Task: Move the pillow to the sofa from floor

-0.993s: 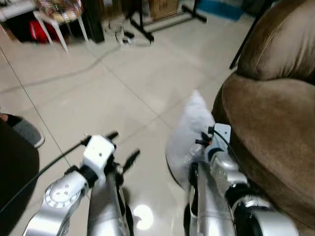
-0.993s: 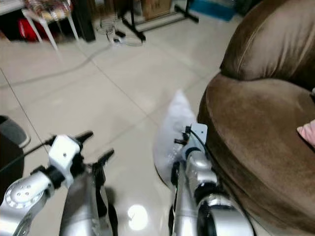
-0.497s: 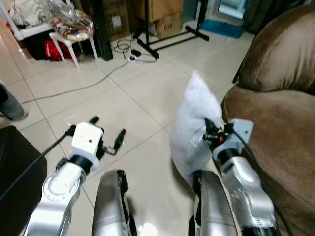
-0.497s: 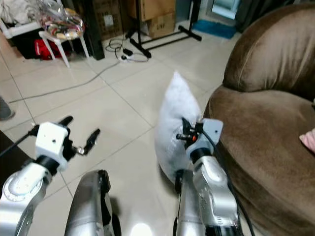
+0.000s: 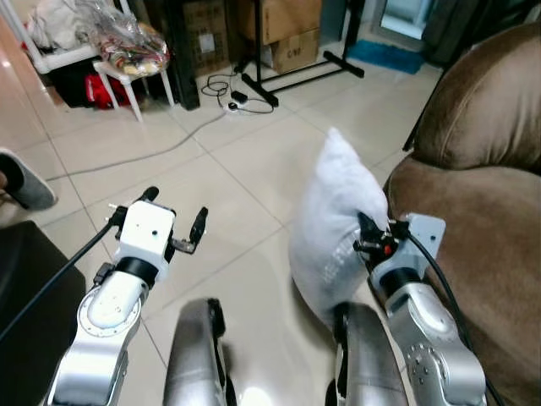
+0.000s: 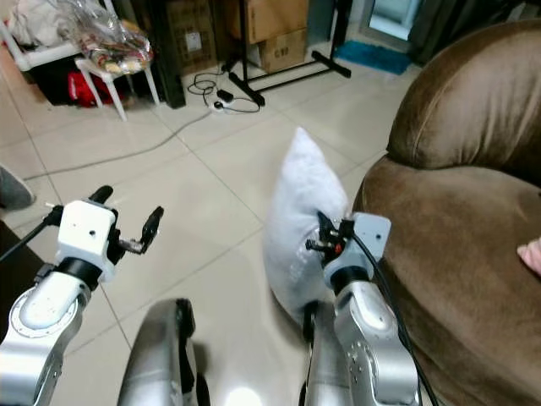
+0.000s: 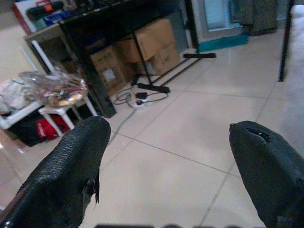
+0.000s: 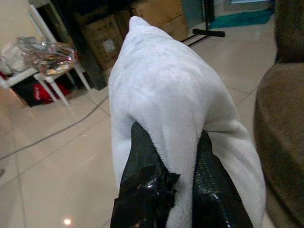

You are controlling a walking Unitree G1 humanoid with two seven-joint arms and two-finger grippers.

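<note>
The pillow (image 8: 180, 95) is white fleecy cloth, soft and matt. The sofa (image 5: 473, 186) has brown velvety fabric. The floor tiles (image 5: 245, 161) are glossy and smooth. The right gripper (image 8: 178, 190) fingers look of rough black rubber

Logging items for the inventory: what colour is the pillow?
White, with faint grey lettering on one face. The pillow shows best in the right wrist view, pinched by the right gripper.

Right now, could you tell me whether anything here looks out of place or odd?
Mainly the white pillow: it is off the sofa, held upright beside the seat, pinched in the right gripper with its fabric bunched between the jaws. A cable also trails loose across the tiled floor. The left gripper hangs open, holding nothing.
</note>
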